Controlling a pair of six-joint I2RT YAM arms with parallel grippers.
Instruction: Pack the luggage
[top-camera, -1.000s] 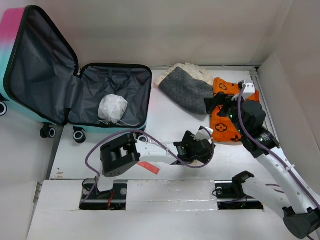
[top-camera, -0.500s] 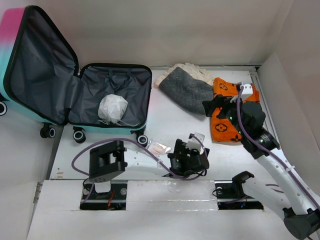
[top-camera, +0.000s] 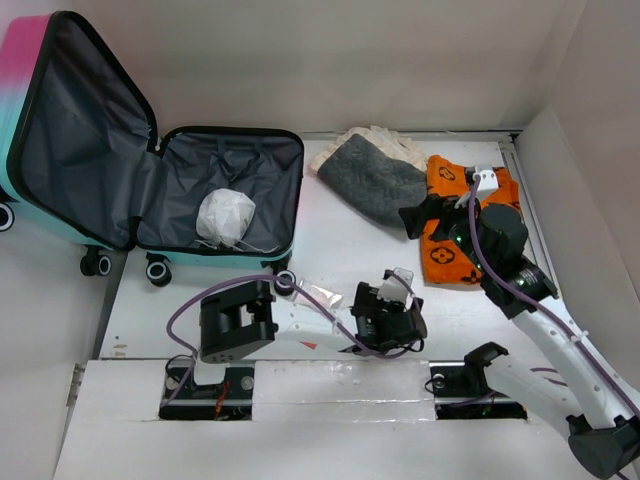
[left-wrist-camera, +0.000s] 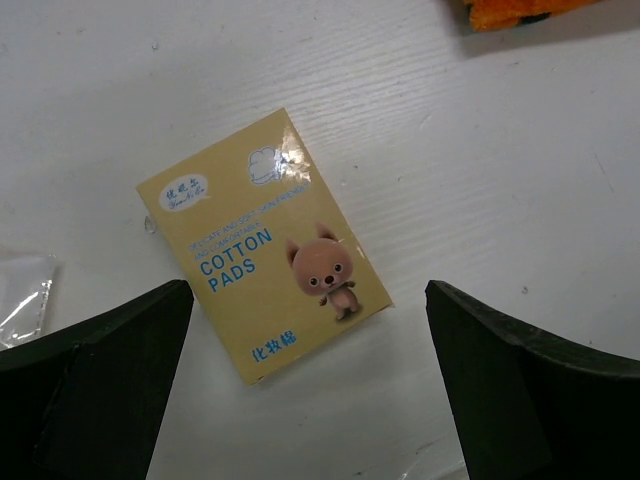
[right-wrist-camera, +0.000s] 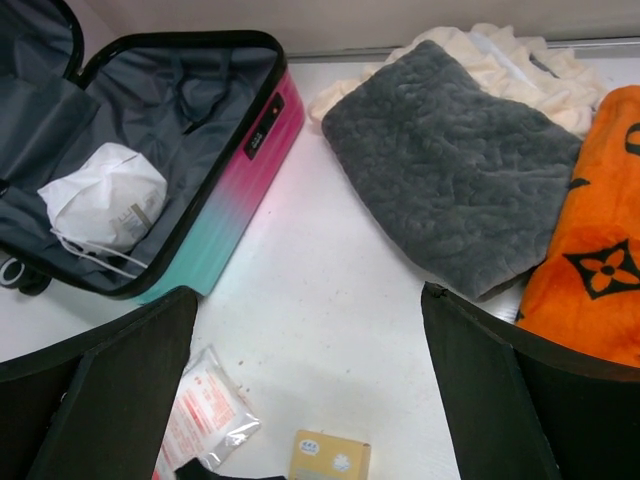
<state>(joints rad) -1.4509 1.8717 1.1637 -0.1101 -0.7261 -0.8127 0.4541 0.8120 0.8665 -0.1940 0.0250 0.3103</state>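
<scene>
Bare table (left-wrist-camera: 480, 150) shows on both sides of the cotton pads box (left-wrist-camera: 265, 245), between it and the spread fingers of the left gripper (left-wrist-camera: 308, 300); 1 plastic sachet (left-wrist-camera: 22, 295) lies near its left. A bare strip runs between the open luggage (top-camera: 265, 175) and the grey towel (top-camera: 375, 180), and 1 white bundle (top-camera: 225, 215) fills the middle of the shell

Overhead view spans the table (top-camera: 330, 240); both wrist views look down, sharing the cotton-pads box (left-wrist-camera: 265, 245).

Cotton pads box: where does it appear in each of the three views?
Top external: not visible, probably hidden under the left gripper.
Left wrist: cotton pads box in the centre.
Right wrist: at the bottom edge, near centre.
Shared landmark: the clear packet beside it.
</scene>
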